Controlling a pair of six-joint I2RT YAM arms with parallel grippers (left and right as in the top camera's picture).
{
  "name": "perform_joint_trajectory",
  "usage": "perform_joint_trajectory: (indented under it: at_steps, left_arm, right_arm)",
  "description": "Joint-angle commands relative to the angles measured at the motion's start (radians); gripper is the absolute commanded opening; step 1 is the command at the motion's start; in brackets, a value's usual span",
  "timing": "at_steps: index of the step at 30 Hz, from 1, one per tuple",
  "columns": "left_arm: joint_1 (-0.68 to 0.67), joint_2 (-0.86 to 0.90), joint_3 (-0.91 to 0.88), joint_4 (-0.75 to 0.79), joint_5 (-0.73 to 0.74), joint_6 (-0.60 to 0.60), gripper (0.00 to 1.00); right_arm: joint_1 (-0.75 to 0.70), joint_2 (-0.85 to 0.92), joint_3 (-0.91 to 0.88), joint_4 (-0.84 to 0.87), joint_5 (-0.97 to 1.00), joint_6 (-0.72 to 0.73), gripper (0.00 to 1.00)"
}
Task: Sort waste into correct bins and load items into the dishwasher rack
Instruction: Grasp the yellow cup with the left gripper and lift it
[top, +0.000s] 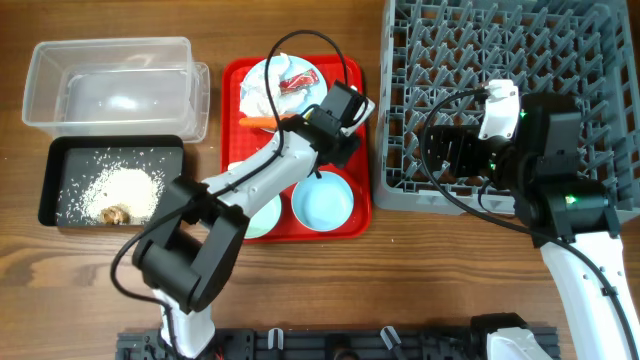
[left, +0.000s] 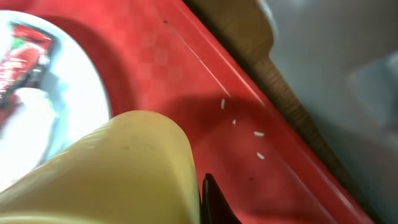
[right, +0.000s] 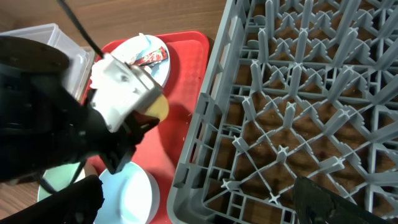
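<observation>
My left gripper (top: 330, 135) is down on the red tray (top: 352, 190), shut on the small yellow cup (left: 112, 174). One black finger (left: 214, 205) presses against the cup's wall. The cup (right: 159, 107) peeks out under the left wrist in the right wrist view. Beside it the pale blue plate (top: 285, 85) carries a red wrapper (top: 297, 80) and a white napkin (top: 262, 97), with a carrot (top: 262, 122) at its edge. A blue bowl (top: 322, 202) and a green bowl (top: 262, 215) sit at the tray's front. My right gripper (top: 432, 150) hangs open over the grey rack (top: 500, 60), near its left front corner.
A clear tub (top: 110, 85) stands at the back left. In front of it, the black tray (top: 60, 160) holds rice (top: 125, 188) and a brown lump (top: 115, 213). A few rice grains (left: 259, 133) lie on the red tray. The left arm crosses over the tray's front half.
</observation>
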Motion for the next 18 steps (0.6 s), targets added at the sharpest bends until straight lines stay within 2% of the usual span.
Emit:
perform_joint_trajectory:
  at_steps: [1,5,9,10,12,14,15,18]
  left_arm:
    - [0.019,-0.178,0.024,-0.019,0.018,-0.173,0.04]
    - [0.1,-0.386,0.024,-0.145,0.324,-0.304,0.04]
    - [0.296,-0.517,0.024,-0.22,0.916,-0.32,0.04]
    - [0.367,-0.521,0.024,-0.219,1.112,-0.358,0.04]
    - [0.451,-0.521,0.024,-0.217,1.352,-0.399,0.04]
    - [0.495,-0.521,0.024,-0.198,1.522,-0.447,0.04]
    - [0.503,-0.521,0.024,-0.185,1.558,-0.502,0.04]
    - [0.496,-0.521,0.024,-0.064,1.684,-0.561,0.04]
  right_arm:
    - [-0.002,0.005,0.019,0.003,0.013,0.003,1.0]
    - [-0.002,0.005,0.019,0.007,-0.024,0.0,1.0]
    - [-0.002,0.005,0.019,0.097,-0.251,-0.051,1.0]
    - [-0.002,0.005,0.019,0.127,-0.325,-0.072,1.0]
    - [-0.002,0.007,0.019,0.203,-0.499,-0.126,1.0]
    - [0.001,0.024,0.019,0.306,-0.649,-0.132,1.0]
    - [0.008,0.042,0.019,0.36,-0.715,-0.131,1.0]
    - [0.05,0.141,0.019,0.549,-0.952,-0.127,1.0]
